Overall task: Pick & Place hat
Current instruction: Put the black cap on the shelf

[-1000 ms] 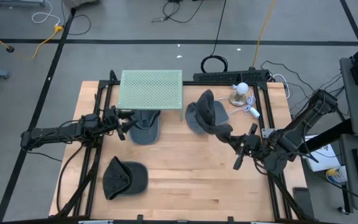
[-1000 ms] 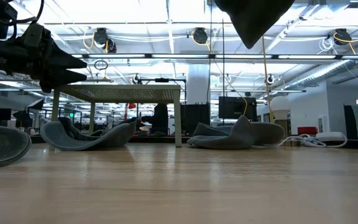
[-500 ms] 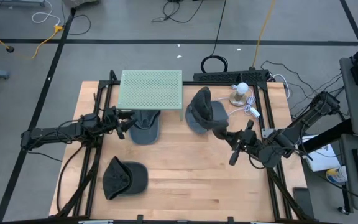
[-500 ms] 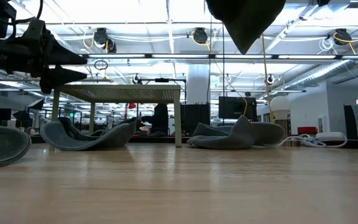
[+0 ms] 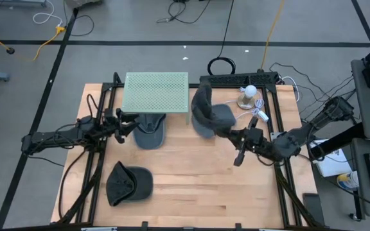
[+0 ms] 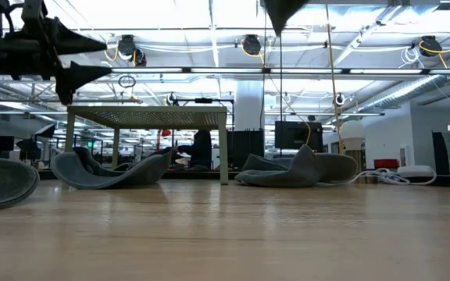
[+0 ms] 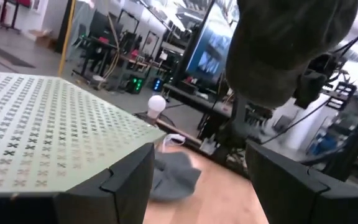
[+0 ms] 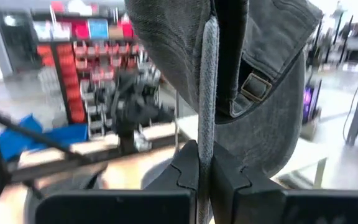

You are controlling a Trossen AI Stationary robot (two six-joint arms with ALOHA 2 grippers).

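1. Nearest me, at the front left of the table (image 5: 191, 186), a dark cap (image 5: 128, 183) lies by itself, untouched.
2. Farther in on the right, my right gripper (image 5: 225, 131) is clenched on the edge of the grey hat (image 5: 202, 106) I am moving. The hat hangs in the air, well clear of the wood; in the right wrist view its fabric (image 8: 253, 74) is pinched between the two fingers.
3. Over the last second this arm has carried the hat toward the back left, closer to the green perforated stand (image 5: 157, 92), and lifted it; in the low view only its tip (image 6: 281, 12) now shows at the top edge.
4. I judge the pick done and the carry under way, with the placement still to come.
5. At the left, my left gripper (image 5: 128, 123) waits with its fingers spread, holding nothing, just in front of the stand, and has risen slightly.
6. Under the stand a second cap (image 5: 149, 131) rests on the table; another (image 5: 220, 117) lies beneath the lifted hat.
7. At the back edge sit a white bulb (image 5: 250, 92) and cables.
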